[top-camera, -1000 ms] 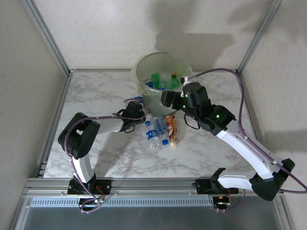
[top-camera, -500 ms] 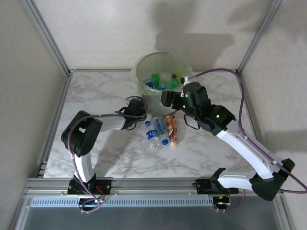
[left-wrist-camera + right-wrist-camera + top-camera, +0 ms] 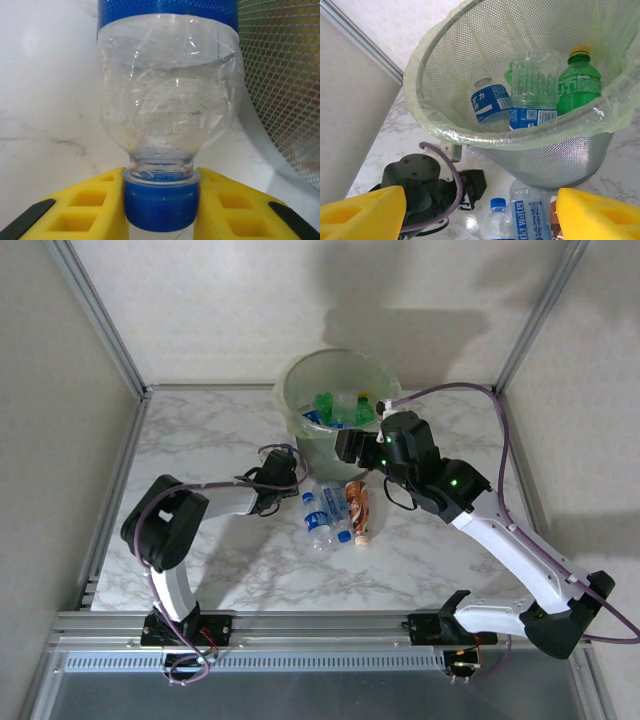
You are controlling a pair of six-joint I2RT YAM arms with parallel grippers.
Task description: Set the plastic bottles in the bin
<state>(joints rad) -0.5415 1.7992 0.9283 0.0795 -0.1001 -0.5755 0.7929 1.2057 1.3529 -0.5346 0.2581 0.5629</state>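
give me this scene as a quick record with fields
left pincer: shut on a clear bottle at its cap, beside the bin
right pincer: open, empty, in front of the bin
in bin: green bottle, two blue-labelled bottles visible
on table: a few blue-capped bottles and an orange-labelled bottle lying by the bin's base

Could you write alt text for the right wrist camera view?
A mesh bin lined with a pale green bag holds a green bottle, a clear bottle and a blue-labelled bottle. Below it more bottles lie on the marble table, framed by the yellow fingers of the open right gripper.
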